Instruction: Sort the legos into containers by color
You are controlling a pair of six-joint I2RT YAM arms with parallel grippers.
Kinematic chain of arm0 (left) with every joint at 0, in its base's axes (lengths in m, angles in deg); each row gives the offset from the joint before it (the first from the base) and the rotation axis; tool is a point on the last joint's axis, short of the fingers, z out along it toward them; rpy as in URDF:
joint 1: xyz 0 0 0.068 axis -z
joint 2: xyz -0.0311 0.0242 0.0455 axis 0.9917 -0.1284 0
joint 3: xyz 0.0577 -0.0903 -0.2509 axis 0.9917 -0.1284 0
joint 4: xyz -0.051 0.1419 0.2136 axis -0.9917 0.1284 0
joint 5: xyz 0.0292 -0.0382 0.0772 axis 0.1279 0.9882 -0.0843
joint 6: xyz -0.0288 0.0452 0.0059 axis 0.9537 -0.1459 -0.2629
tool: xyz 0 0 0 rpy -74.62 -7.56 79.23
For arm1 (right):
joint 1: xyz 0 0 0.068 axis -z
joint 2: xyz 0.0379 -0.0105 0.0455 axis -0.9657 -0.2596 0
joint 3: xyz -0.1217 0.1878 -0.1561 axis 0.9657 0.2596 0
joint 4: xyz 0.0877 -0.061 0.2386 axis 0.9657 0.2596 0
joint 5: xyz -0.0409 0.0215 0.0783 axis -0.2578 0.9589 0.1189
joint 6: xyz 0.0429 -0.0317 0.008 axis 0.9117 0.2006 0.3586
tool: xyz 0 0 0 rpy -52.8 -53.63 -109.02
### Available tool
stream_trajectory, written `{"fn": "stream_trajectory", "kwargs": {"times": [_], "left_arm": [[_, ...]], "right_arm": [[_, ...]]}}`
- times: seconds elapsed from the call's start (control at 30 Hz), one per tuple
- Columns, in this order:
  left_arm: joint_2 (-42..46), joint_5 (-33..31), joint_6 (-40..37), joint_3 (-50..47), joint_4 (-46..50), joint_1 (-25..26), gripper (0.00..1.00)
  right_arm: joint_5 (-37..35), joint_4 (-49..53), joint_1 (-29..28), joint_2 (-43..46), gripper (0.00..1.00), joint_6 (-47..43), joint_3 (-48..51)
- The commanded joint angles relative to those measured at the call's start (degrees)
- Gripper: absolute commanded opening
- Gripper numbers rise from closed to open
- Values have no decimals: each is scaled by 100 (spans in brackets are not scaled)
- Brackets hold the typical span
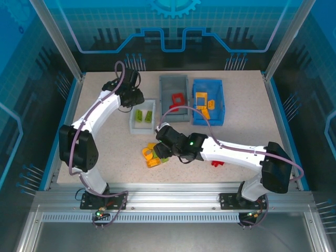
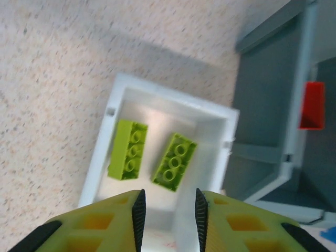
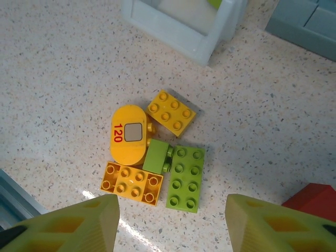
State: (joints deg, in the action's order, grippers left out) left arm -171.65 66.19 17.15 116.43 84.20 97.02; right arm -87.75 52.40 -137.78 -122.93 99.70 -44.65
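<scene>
Right end effector (image 3: 173, 220): released, jaws wide, hung above a pile (image 3: 152, 157) of yellow and green legos that lay touching on the bench (image 3: 63, 63). Risk: closing there could have pinched two colours together or scattered neighbours. Left end effector (image 2: 168, 210): narrowly parted, empty, over white bin (image 2: 118, 86) holding two green legos (image 2: 176, 160).

Bright, even light is falling from above, washing the table (image 1: 110, 142) pale. A soft shadow is lying beside the white bin (image 2: 178, 102). The right gripper (image 3: 170, 215) is blurring at the frame's bottom, with glare glinting on the table nearby.
</scene>
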Motion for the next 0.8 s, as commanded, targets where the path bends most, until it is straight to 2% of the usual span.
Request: {"fn": "stream_trajectory", "kwargs": {"times": [0.0,0.17,0.37,0.57,0.77], "left_arm": [[431,-46,-19,-134,168,-42,33],[1699,90,203,-1440,317,-77,34],[3805,251,790,-2973,739,-77,37],[5537,146,1280,-3468,1407,-77,38],[6277,22,1436,-3464,1795,-77,38]], "right_arm": [[-77,65,34,161,56,133,69],[125,-43,-68,-365,56,-41,-102],[193,467,-208,-1538,60,-306,-1157],[181,1160,-193,-2573,61,-307,-2191],[292,1613,-204,-3256,57,-212,-2858]]}}
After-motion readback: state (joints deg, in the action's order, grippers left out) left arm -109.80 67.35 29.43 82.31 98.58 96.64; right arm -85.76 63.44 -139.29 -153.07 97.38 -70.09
